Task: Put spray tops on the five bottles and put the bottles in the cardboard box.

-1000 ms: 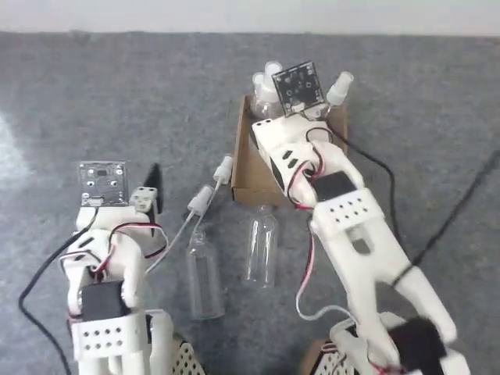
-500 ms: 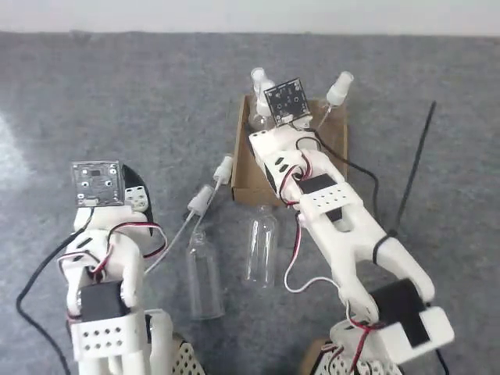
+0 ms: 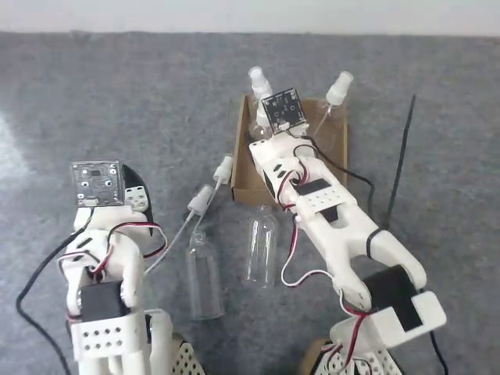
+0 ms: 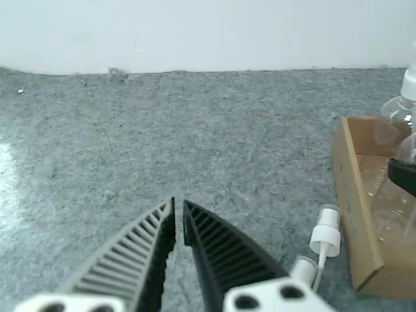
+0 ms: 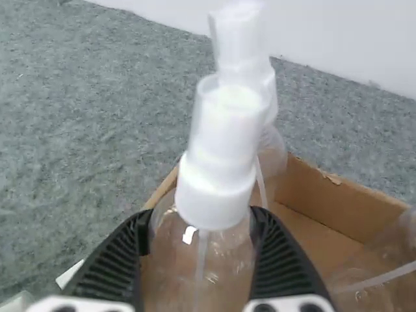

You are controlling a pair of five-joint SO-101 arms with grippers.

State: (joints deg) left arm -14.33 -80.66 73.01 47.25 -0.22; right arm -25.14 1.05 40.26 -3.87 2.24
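The right gripper (image 5: 200, 237) is clamped on the shoulders of a clear bottle (image 5: 214, 276) that already wears a white spray top (image 5: 224, 156), one ribbed finger on each side. The bottle stands upright over the far left corner of the cardboard box (image 5: 325, 195), with a second spray top (image 5: 237, 29) just behind it. In the high view the box (image 3: 241, 160) sits at upper centre on the grey worktop (image 3: 117, 101). The right arm's wrist board covers the middle of the box, and white tops stick up at the box's upper left (image 3: 257, 77) and upper right (image 3: 341, 86). Two uncapped bottles lie on their sides below the box, one near lower centre (image 3: 205, 273) and one just right of it (image 3: 262, 246). Two loose spray tops with thin tubes (image 3: 223, 168) (image 3: 201, 201) lie beside the box's left wall. The left gripper (image 4: 179, 211) hangs over bare worktop at the left of the frame, its fingers drawn together on nothing.
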